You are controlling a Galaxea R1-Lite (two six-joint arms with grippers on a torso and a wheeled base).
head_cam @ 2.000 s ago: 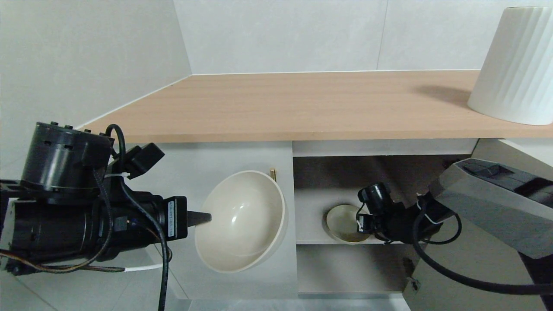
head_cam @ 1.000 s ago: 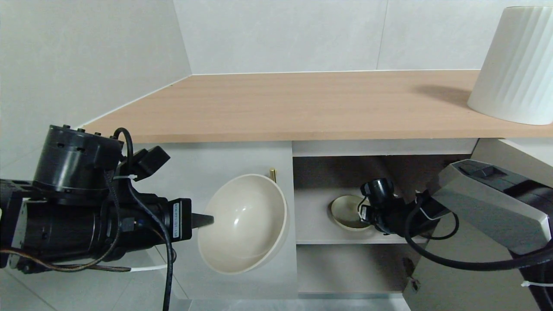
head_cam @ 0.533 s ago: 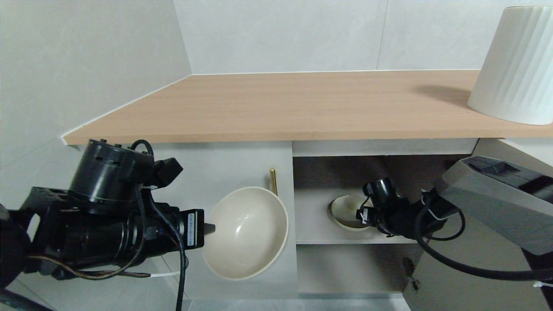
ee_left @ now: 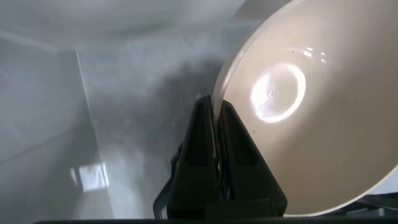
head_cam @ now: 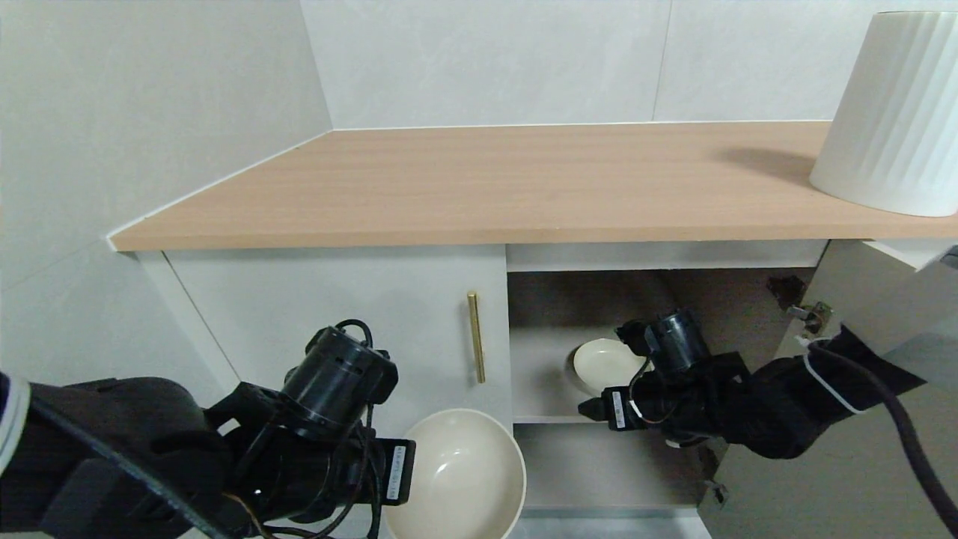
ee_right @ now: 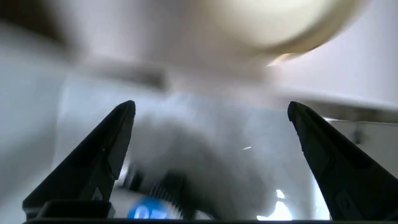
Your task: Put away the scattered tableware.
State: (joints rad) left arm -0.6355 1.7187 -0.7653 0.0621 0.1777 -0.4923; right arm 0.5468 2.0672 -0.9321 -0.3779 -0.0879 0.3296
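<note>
Large cream bowl (head_cam: 456, 479) hangs low in front of the closed cabinet door (head_cam: 337, 299), just below the lower end of the brass handle (head_cam: 473, 337), with its hollow turned up and outward. The left gripper (ee_left: 213, 109) has its fingers pressed together on the bowl's rim, one inside and one outside (the left wrist view shows the rim running between them).

A small bowl (head_cam: 605, 365) sits upright on the shelf (head_cam: 539, 382) inside the open right-hand compartment, in the shelf's left half. The right gripper (ee_right: 208, 124) is at the shelf's front edge, just beside that bowl and not touching it. Its fingers are spread wide with nothing between them. The pale rounded shape beyond them in the right wrist view is probably the small bowl, though it is too blurred to be sure.

Above the cabinet runs the wooden desk (head_cam: 524, 180), with a white ribbed shade (head_cam: 891, 112) standing at its right end.
</note>
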